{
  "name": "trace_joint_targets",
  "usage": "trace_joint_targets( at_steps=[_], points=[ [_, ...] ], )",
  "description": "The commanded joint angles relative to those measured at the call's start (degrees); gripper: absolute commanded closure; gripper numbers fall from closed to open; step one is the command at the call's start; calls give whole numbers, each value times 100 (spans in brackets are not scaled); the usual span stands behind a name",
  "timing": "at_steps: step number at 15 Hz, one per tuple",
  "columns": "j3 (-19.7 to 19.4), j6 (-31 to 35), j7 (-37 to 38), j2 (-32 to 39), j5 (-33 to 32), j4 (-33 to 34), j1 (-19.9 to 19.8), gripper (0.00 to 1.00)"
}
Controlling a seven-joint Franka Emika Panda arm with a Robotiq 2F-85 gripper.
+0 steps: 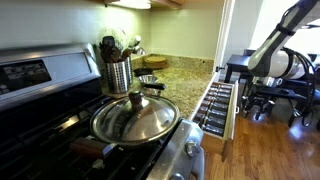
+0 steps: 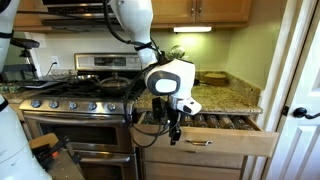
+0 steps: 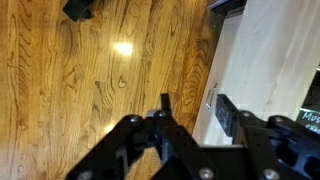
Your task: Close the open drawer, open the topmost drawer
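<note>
The open drawer (image 2: 222, 143) sits right under the granite counter, pulled out, with rows of small jars inside. It also shows in an exterior view (image 1: 214, 104). Closed drawer fronts (image 2: 195, 162) lie below it. My gripper (image 2: 175, 129) hangs at the left end of the open drawer's front, pointing down. In the wrist view the gripper (image 3: 195, 110) is open and empty. A pale drawer front (image 3: 250, 60) and its small metal handle (image 3: 210, 101) lie between the fingers, over the wood floor.
A stove (image 2: 80, 95) with a lidded pan (image 1: 135, 117) stands beside the drawers. A utensil holder (image 1: 117, 70) and a bowl (image 1: 155, 63) are on the counter (image 2: 225, 100). The robot arm (image 1: 270, 50) stands over the wood floor (image 1: 275, 150).
</note>
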Motion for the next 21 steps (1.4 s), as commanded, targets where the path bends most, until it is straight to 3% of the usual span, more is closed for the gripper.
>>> trace_joint_targets(
  at_steps=[1,3,7,21],
  points=[
    [452,187,-536,-278,590,-322,-489,80],
    [729,147,-804,-114,994,-115,-749,93],
    [1047,65,-1116,42,1573,164,-975,100],
    [940,-116,-836,568,1480,903,-614,97]
  ],
)
